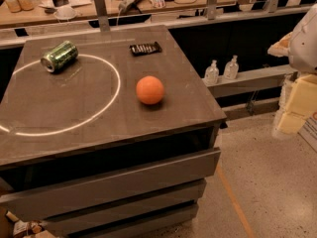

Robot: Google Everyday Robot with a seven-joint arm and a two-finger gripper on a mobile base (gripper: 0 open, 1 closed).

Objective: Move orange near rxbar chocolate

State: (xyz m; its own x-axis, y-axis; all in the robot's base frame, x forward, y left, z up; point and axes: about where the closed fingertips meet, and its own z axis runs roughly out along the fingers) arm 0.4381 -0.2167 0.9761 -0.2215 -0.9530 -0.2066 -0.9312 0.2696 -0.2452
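Observation:
The orange [150, 89] is a round, plain fruit on the dark table top, right of centre and near the right edge. The rxbar chocolate [145, 48], a flat bar in a black wrapper with pale lettering, lies at the back of the table, directly behind the orange with a gap of bare table between them. My gripper is in view. It shows white and pale yellow at the right edge, off the table and well right of the orange.
A green drink can [59, 56] lies on its side at the back left, on a white circle line [111, 100] marked on the table [188, 108]. Two small clear bottles [221, 70] stand on a low ledge to the right. A cluttered counter [99, 4] runs behind.

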